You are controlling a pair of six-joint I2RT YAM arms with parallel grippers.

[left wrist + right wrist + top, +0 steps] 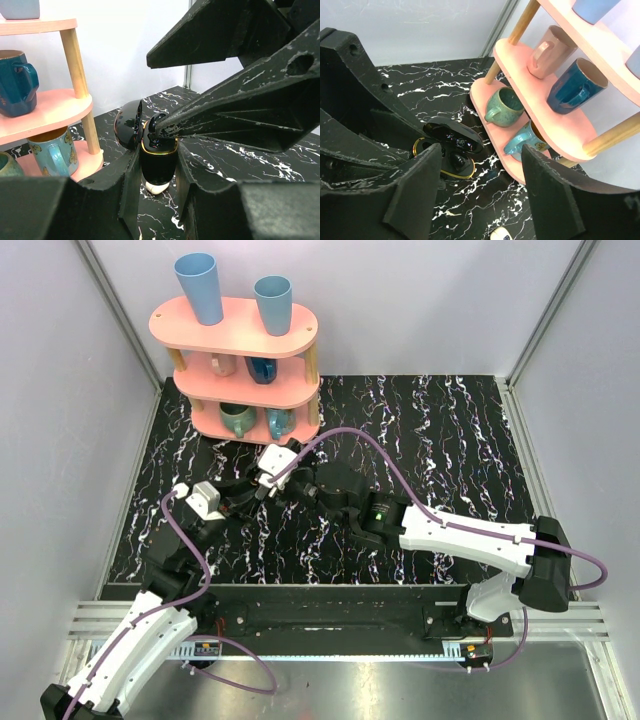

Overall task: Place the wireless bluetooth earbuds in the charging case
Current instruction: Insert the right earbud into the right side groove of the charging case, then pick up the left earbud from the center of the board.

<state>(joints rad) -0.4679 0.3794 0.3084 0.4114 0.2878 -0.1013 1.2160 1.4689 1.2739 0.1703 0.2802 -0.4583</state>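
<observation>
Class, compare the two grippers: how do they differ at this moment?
The left gripper is clamped on the glossy black case; the right gripper holds nothing. The left jaws stand narrow, the right jaws wide apart. Both are black, two-fingered, and at the case.

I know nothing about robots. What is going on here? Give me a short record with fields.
surface: black marbled table
left tool: shut on the charging case, which is glossy black with a gold rim
lid: open
earbud: one dark earbud sits inside the case
right tool: open, fingertips at the case
background: pink shelf holding mugs
</observation>
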